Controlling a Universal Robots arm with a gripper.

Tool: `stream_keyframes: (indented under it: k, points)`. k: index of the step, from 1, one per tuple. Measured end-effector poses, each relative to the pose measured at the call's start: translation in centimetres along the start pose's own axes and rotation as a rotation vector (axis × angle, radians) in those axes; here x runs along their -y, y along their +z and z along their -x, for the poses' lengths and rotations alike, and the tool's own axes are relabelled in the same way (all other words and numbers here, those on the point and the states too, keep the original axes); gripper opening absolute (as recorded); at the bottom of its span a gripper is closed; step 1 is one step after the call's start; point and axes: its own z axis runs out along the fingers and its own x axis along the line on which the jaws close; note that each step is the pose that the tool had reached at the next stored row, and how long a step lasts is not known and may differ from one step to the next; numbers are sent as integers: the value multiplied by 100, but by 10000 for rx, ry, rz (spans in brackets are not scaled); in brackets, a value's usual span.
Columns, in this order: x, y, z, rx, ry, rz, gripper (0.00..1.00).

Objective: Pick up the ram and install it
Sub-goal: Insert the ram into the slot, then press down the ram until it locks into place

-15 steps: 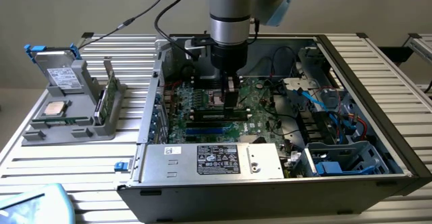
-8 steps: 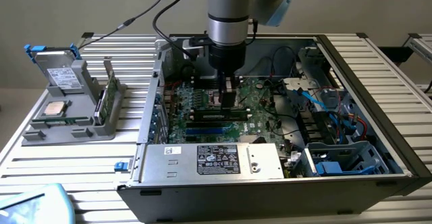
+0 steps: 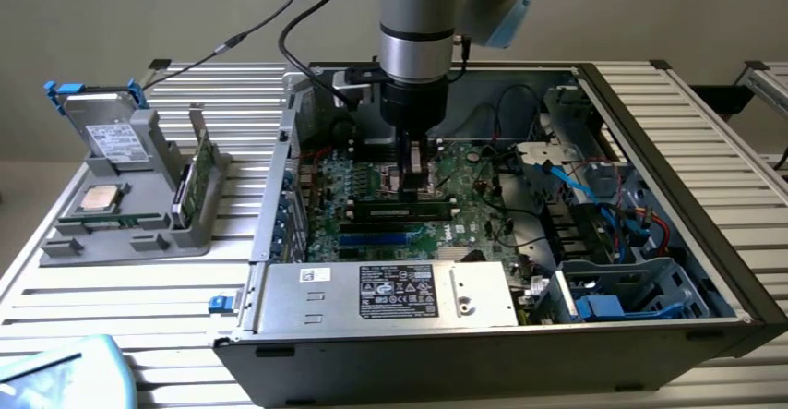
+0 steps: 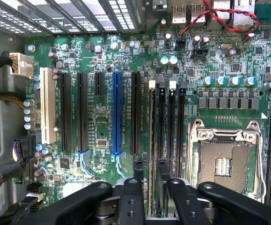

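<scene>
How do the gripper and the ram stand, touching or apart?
Cannot tell. The wrist view has the gripper right over the ram; neither contact nor gap shows plainly.

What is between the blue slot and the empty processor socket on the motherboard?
In the wrist view, one black expansion slot and then a row of long memory slots side by side lie between the blue slot and the processor socket.

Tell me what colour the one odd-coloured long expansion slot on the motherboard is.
Blue. The blue slot stands among black ones, clearest in the wrist view.
</scene>
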Motion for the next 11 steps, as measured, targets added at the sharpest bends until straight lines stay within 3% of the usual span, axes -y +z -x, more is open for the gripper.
stream_keyframes:
  k: [1, 3, 11]
  points:
    - [0, 0, 0, 0, 0, 0, 20]
    - [0, 0, 0, 0, 0, 0, 10]
    - [0, 0, 0, 0, 0, 0, 10]
